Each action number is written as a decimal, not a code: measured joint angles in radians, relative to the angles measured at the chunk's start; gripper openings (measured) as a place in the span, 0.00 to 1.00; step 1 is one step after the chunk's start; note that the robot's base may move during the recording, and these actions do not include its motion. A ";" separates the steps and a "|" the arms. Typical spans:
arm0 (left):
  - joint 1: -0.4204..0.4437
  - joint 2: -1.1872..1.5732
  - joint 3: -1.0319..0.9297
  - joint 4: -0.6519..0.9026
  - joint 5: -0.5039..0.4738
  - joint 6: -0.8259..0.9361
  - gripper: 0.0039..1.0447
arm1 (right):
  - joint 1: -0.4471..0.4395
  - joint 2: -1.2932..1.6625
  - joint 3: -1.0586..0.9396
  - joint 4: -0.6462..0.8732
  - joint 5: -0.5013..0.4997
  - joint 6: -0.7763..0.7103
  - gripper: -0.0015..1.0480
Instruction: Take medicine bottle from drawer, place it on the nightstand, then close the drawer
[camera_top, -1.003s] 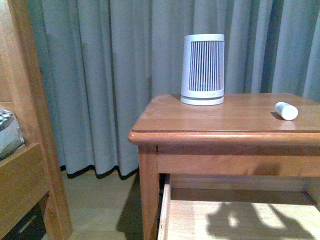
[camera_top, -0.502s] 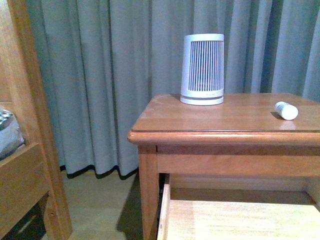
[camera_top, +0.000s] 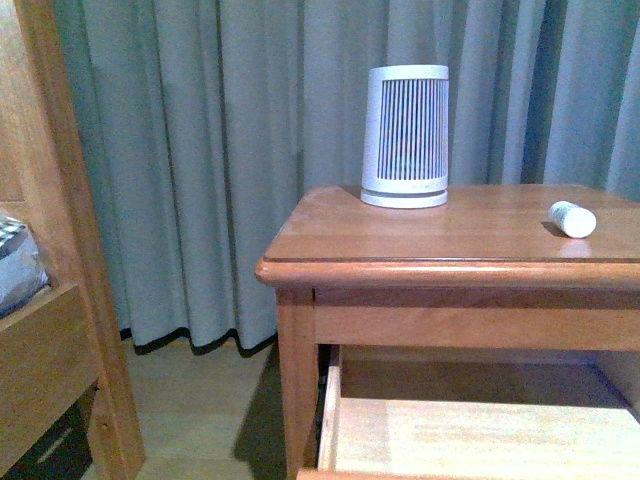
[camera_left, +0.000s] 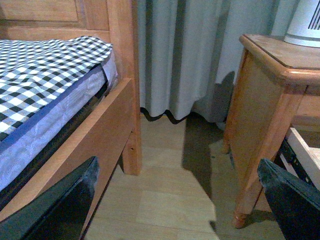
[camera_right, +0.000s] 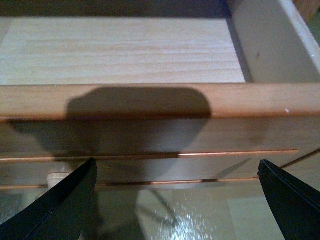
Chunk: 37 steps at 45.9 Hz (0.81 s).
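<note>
The medicine bottle lies on its side on the nightstand, near the right end of its glossy top. The drawer below is pulled out, and its pale inside looks bare. In the right wrist view my right gripper is open and empty, just outside the drawer's front rim, looking into its inside. The round knob partly shows beside one finger. My left gripper is open and empty, low over the floor between the bed and the nightstand. Neither gripper shows in the front view.
A large white ribbed device stands at the back of the nightstand top. A wooden bed frame with a checked mattress is to the left. Grey curtains hang behind. The drawer's side rail juts out by the left gripper.
The gripper's shadow on the drawer floor has gone. The front view now shows slightly more of the drawer. The bottle has not moved.
</note>
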 joint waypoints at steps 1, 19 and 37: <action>0.000 0.000 0.000 0.000 0.000 0.000 0.94 | -0.003 0.036 0.014 0.039 0.014 -0.013 0.93; 0.000 0.000 0.000 0.000 0.000 0.000 0.94 | -0.181 0.341 0.382 0.153 -0.036 -0.206 0.93; 0.000 0.000 0.000 0.000 0.000 0.000 0.94 | -0.275 0.338 0.558 -0.096 -0.132 -0.178 0.93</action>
